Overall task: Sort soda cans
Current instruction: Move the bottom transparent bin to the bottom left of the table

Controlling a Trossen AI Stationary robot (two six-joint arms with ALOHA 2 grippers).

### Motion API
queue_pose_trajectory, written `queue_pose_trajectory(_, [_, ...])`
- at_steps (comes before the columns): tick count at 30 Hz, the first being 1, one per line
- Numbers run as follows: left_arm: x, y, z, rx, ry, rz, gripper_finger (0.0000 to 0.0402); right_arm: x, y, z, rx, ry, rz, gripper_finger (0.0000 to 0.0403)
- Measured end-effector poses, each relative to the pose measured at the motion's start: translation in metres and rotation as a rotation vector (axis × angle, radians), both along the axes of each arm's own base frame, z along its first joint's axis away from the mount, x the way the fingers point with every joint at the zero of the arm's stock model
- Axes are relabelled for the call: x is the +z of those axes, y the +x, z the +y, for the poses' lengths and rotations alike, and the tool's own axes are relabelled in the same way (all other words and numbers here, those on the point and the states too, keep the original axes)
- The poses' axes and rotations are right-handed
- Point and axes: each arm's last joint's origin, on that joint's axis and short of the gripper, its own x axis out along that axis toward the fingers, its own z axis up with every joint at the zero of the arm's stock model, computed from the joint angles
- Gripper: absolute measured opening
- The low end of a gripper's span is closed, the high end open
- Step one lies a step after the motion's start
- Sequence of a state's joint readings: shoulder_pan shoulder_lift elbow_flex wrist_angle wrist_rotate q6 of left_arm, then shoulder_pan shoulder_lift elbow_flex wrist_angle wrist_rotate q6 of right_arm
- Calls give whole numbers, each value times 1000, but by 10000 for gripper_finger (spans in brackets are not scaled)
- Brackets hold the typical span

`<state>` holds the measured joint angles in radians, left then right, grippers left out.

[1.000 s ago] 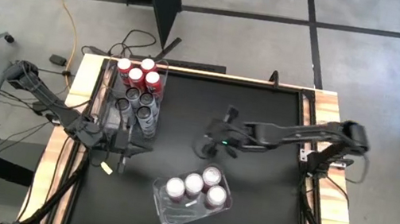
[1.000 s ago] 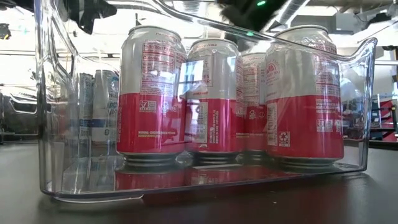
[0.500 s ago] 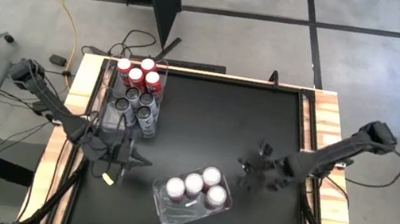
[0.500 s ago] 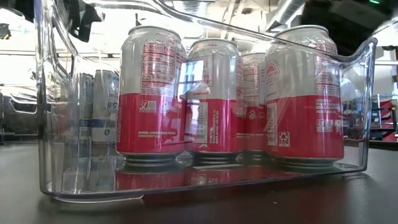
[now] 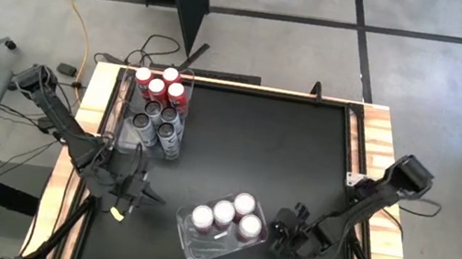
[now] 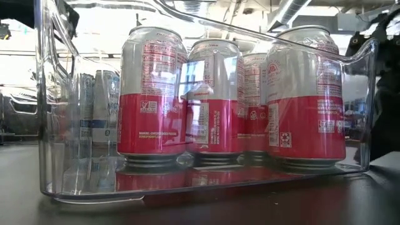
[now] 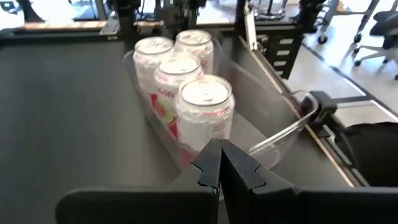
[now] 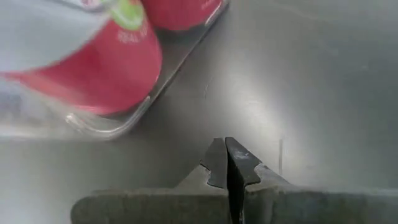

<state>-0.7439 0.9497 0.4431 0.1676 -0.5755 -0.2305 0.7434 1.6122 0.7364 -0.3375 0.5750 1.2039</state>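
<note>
Four white-and-red soda cans (image 5: 225, 213) stand upright in a clear tub (image 5: 187, 243) near the table's front middle; they also show in the low view (image 6: 219, 100) and the left wrist view (image 7: 186, 93). Red cans (image 5: 159, 84) and dark cans (image 5: 162, 123) stand in a clear tub (image 5: 130, 132) at the far left. My left gripper (image 5: 151, 196) is shut and empty, left of the near tub (image 7: 273, 134). My right gripper (image 5: 272, 238) is shut and empty, low over the table just right of that tub's corner (image 8: 118, 124).
The black table top (image 5: 302, 150) lies bare between the two tubs and toward the far right. Wooden rails (image 5: 377, 143) run along the table's left and right edges. Cables (image 5: 161, 44) lie on the floor beyond the far edge.
My right gripper has swung from the table's middle toward the near right, dropping low beside the near tub. My left gripper has drifted a little toward the near edge. The cans and tubs have stayed where they were.
</note>
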Motion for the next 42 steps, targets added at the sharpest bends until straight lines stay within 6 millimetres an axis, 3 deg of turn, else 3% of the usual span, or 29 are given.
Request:
queue_pose_trajectory(6, [3,-4,-6,-21,10,-30,0,-29,16,14,-56,9,-88,7])
queue_pose_trajectory(14, [2,-4,-5,-24,30,-30,0,-28,39,33,-34,-1,-128,7])
queue_pose_trajectory(23, [2,-4,-5,-25,33,-31,0,-26,58,37,-71,13,-160,7])
queue_pose_trajectory(34, [3,-4,-6,-33,86,-48,0,-33,112,37,-64,-33,-229,7])
queue_pose_trajectory(42, [15,-2,-7,-26,101,-161,0,-33,153,29,-66,-45,-293,7])
